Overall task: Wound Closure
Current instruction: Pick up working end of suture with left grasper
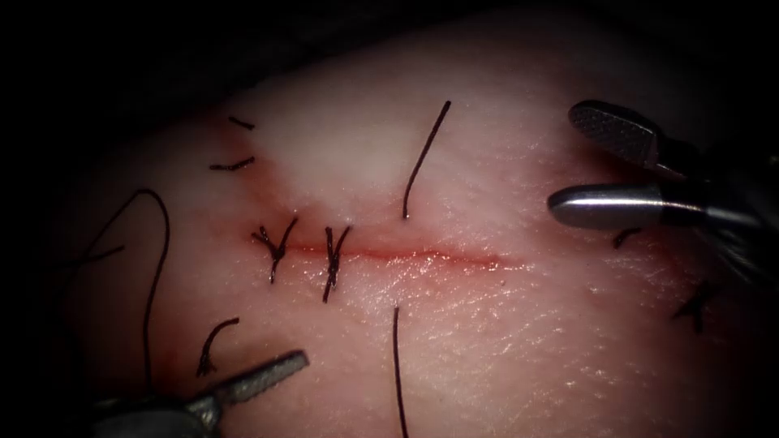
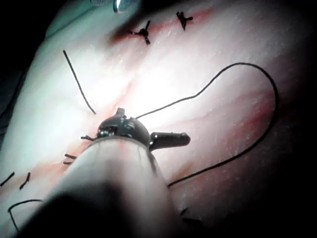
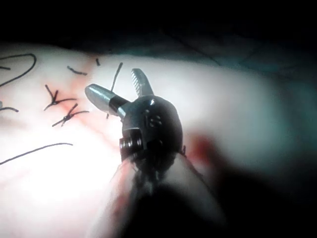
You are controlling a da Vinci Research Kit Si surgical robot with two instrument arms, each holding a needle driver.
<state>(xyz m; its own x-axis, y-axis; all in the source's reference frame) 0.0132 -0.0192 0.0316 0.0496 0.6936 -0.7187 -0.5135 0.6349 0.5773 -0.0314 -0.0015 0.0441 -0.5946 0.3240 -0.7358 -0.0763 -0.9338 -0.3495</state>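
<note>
pale pork tissue carries a horizontal cut lined with thin red fluid. we see two knotted stitches across the cut's left part, the first knot and the second knot just to its right; the right part of the cut lies unstitched. a third stitch is placed but not tied: one thread end rises out of the tissue above the cut, and the other thread strand leaves the tissue below the cut and runs down out of frame. we see the right tool to the right of the cut's end, its jaws spread wide apart with nothing between them, clear of the thread. the left tool sits below and left of the cut; one serrated jaw shows, and we cannot tell whether its jaws are apart or together, nor whether they hold anything. a long thread loop arcs over the tissue at far left, coming down toward the left tool. short cut thread ends lie scattered on the tissue above left, and another cut end lies just beside the left tool. we cannot find the needle.
</note>
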